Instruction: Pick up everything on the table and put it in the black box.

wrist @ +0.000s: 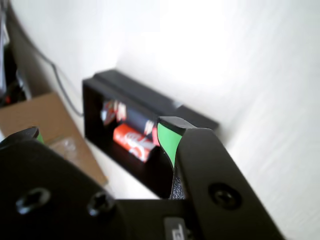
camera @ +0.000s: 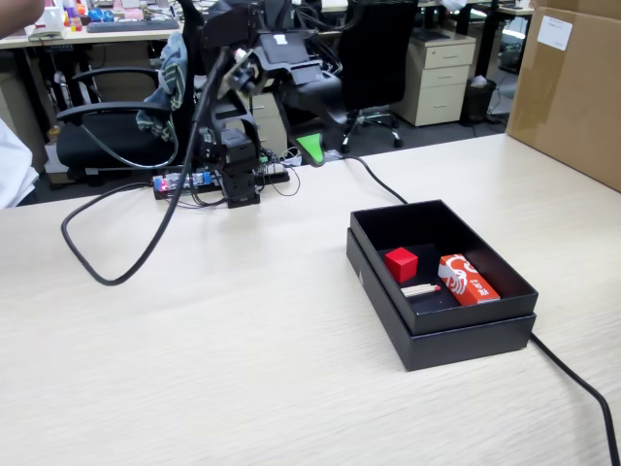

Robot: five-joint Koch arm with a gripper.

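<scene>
The small red cube (camera: pixel 400 263) lies inside the black box (camera: pixel 441 335), near its middle, on the right of the beige table (camera: pixel 194 369) in the fixed view. My gripper (camera: pixel 320 146) hangs in the air at the table's far edge, well behind and left of the box, with green pads. In the wrist view the gripper (wrist: pixel 100 134) is open and empty, jaws wide apart, looking at the box (wrist: pixel 95 115) from a distance.
An orange-red packet (camera: pixel 468 279) and a small pale strip (camera: pixel 420 289) also lie in the box. A brown cardboard carton (camera: pixel 568 87) stands at the far right. Black cables (camera: pixel 126 262) loop on the table's left. The arm's base (camera: pixel 238 170) stands at the back.
</scene>
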